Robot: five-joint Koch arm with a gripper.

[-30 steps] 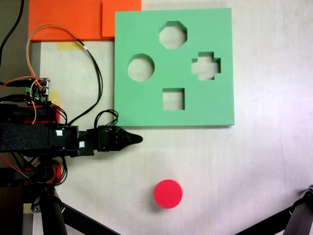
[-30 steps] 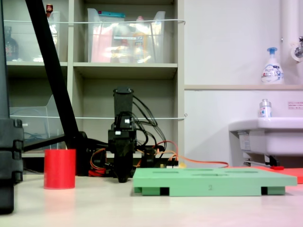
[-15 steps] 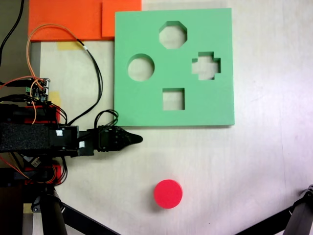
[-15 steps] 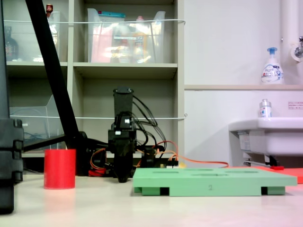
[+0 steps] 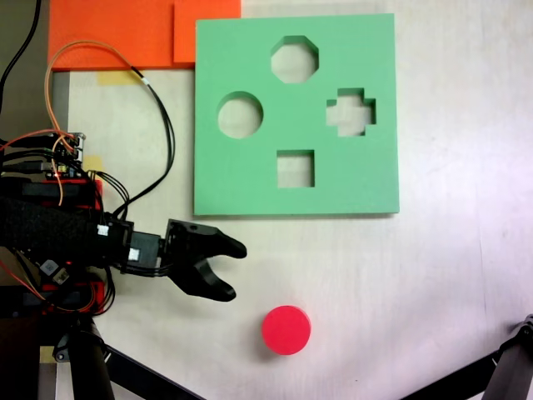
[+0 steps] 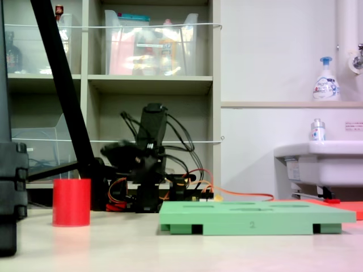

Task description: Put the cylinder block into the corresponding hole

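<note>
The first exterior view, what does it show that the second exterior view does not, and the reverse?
Only the first exterior view shows the board's cutouts from above, including the round hole, and the orange sheets.

Only the second exterior view shows the shelves, the sink and the soap bottle.

Both exterior views show the red cylinder block, the green board and the open gripper, apart from the block.

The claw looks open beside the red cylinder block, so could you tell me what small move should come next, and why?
Probably carry the claw further toward the first exterior view's lower right until its open jaws straddle the cylinder block. The block stands free on the table, apart from the claw, and the round hole in the green board is empty.
</note>
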